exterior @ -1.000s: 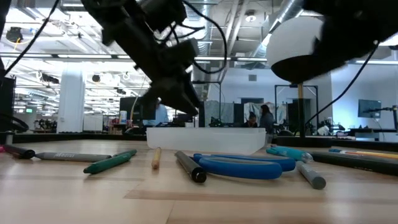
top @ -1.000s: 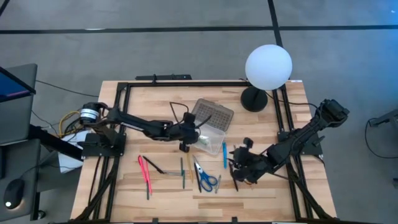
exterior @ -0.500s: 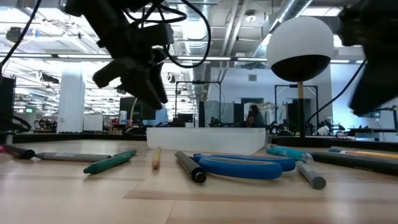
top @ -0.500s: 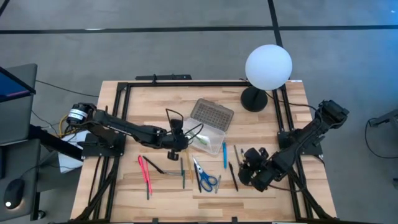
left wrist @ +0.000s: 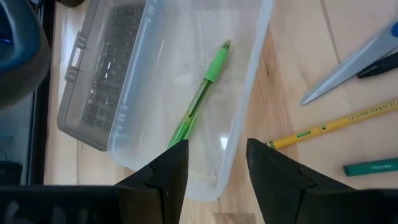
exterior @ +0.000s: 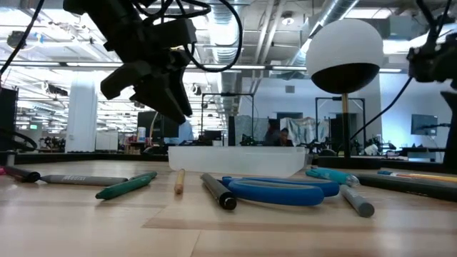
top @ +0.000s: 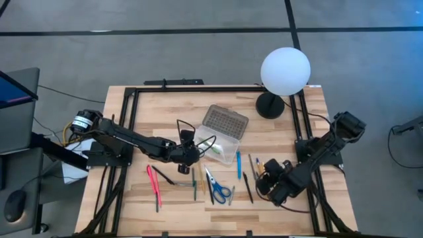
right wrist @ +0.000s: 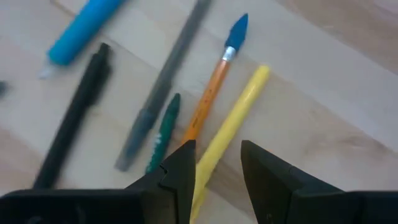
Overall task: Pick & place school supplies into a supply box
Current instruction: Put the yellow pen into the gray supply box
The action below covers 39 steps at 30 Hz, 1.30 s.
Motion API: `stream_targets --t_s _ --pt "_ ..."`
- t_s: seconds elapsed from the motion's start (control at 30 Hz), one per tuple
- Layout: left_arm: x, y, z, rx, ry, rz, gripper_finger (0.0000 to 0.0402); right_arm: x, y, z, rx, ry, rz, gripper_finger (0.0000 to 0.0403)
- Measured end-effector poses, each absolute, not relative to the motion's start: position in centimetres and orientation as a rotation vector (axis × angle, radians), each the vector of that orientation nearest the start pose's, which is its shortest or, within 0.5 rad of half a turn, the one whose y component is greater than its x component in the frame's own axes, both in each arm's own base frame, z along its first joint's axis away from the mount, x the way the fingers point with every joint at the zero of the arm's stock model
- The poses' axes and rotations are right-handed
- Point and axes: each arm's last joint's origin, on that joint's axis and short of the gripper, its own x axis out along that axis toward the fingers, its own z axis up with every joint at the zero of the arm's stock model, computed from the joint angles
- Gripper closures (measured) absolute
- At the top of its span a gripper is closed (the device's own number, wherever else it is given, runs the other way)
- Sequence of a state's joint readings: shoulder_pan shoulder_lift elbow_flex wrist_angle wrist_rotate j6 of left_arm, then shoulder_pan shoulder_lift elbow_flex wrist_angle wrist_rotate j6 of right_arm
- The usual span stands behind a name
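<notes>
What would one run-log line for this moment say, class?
left claw: open, empty, over supply box | box: green pen inside | right claw: open, above yellow pen | scissors: on table

robotics lab in a big open industrial hall. wood table (top: 277, 132) with a black frame (top: 132, 99) sits on grey floor (top: 198, 53) marked with dark lines, monitor (top: 16, 89) at the side. low view: exposed ducts (exterior: 332, 11) and ceiling lights (exterior: 43, 71), white column (exterior: 82, 114), more rigs and screens (exterior: 425, 125), a person (exterior: 284, 137) at a far bench.
</notes>
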State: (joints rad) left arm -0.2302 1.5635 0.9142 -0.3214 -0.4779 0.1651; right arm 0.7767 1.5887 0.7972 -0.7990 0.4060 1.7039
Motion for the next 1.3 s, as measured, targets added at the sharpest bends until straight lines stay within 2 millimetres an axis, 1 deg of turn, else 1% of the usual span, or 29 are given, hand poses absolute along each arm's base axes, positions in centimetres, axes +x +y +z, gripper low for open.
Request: stream_targets --t_s 0.27,0.5,0.63,0.93,1.0,1.13,1.3 --pt "29.7 -5.7 19.0 0.472 0.93 0.16 0.0245 18.0 15.9 12.4 0.521 1.141 -0.845 0.0282" --pt "29.6 -6.1 19.0 0.476 0.929 0.15 0.0245 18.0 16.0 12.0 0.527 1.194 -0.855 0.0285" --pt "29.6 -6.4 19.0 0.475 0.926 0.143 0.0245 18.1 15.8 12.3 0.558 1.233 -0.849 0.0307" --pt "29.4 -7.2 18.9 0.481 0.923 0.122 0.0245 18.6 15.1 12.4 0.517 1.331 -0.796 0.0391" --pt "29.3 -7.3 18.9 0.48 0.927 0.12 0.0245 18.6 14.9 12.4 0.509 1.35 -0.801 0.0393" --pt "29.1 -7.4 18.8 0.469 0.943 0.123 0.0245 18.6 14.4 12.4 0.491 1.377 -0.819 0.0381" --pt "28.9 -7.5 18.7 0.466 0.96 0.128 0.0245 18.6 13.8 12.5 0.427 1.403 -0.821 0.0396"
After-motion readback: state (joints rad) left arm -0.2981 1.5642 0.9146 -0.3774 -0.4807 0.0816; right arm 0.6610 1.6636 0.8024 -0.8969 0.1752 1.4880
